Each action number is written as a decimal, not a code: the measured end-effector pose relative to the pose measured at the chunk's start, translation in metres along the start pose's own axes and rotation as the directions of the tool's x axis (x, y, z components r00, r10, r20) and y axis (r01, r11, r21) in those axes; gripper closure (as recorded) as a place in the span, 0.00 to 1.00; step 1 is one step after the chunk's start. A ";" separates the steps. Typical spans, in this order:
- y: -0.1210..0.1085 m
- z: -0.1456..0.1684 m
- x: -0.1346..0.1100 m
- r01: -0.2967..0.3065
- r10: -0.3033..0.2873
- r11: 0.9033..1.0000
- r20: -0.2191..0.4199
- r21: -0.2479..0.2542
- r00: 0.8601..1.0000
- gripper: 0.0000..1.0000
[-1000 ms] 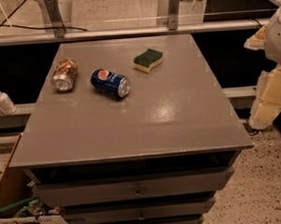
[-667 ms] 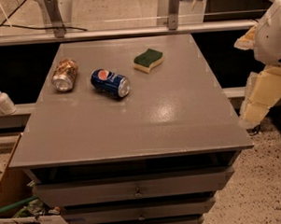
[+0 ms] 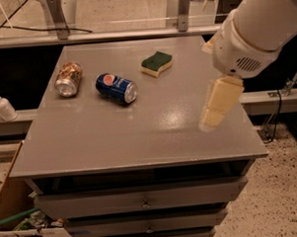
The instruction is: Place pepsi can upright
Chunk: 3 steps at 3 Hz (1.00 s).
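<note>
Dark blue, with a red, white and blue circle on it: the pepsi can (image 3: 116, 87). Lies on its side on the grey table (image 3: 139, 135), in the back left part of the top. Shows one silver end, turned toward the front and the right.

Sits between two other things. To its left, near it but not touching, a tan-orange can (image 3: 68, 78). Also lies down, with a silver end toward the front. To the right and a bit farther back, a sponge (image 3: 156, 64), green on top and yellow below. Lies flat on the table, apart from the blue can.

Over on the right, a big white robot arm (image 3: 263, 26), coming in from the top right corner. Just below it, the pale cream gripper (image 3: 217, 105), pointing down and a little to the left. Hangs over the right part of the table, near the right edge. Well apart from the pepsi can, with bare grey table between them. Holds no can. It is open.

Under the table top, grey drawers (image 3: 142, 200), one above the other. Far left, off the table, a small white pump bottle (image 3: 3, 105) on a low ledge. In the bottom left corner, a brown cardboard box (image 3: 9, 200). On the right, a speckled floor (image 3: 280, 194).
</note>
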State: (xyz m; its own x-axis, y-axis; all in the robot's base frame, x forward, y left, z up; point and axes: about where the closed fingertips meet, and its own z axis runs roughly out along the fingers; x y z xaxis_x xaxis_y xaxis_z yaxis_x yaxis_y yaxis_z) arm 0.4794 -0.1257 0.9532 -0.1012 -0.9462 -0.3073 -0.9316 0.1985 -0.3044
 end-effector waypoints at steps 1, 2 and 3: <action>-0.014 0.034 -0.029 0.000 0.001 1.000 0.035 -0.012 0.999 0.00; -0.028 0.064 -0.055 -0.008 0.010 0.999 0.067 -0.032 0.998 0.00; -0.035 0.082 -0.069 -0.012 0.016 0.999 0.085 -0.045 0.996 0.00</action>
State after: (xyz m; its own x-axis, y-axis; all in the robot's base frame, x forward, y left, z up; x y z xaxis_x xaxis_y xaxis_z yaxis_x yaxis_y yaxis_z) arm 0.5477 -0.0466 0.9114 -0.0859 -0.9180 -0.3872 -0.9450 0.1981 -0.2601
